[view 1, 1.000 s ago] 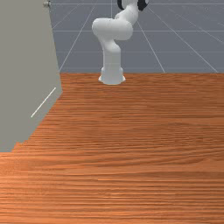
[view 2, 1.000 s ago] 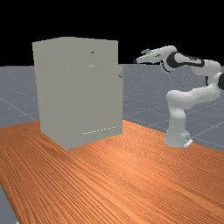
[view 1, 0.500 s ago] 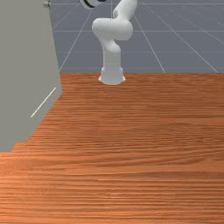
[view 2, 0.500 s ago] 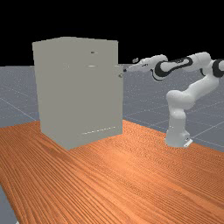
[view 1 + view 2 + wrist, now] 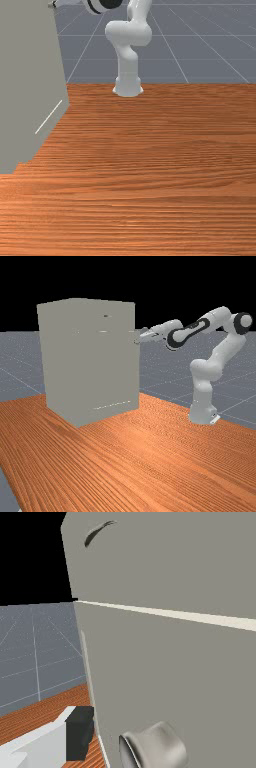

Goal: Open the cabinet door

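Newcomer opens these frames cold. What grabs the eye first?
The big grey cabinet, standing on the wooden table at the far view's left. Then the white arm, reaching in from the far view's right. In the wrist view, a shiny knob beside a black-tipped finger.

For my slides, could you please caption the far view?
Robot arm, pincer at the knob of a grey cabinet.

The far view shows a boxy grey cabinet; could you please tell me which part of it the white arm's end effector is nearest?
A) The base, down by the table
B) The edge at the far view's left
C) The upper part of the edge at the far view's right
C: the end effector is by the upper part of the cabinet's edge at that side.
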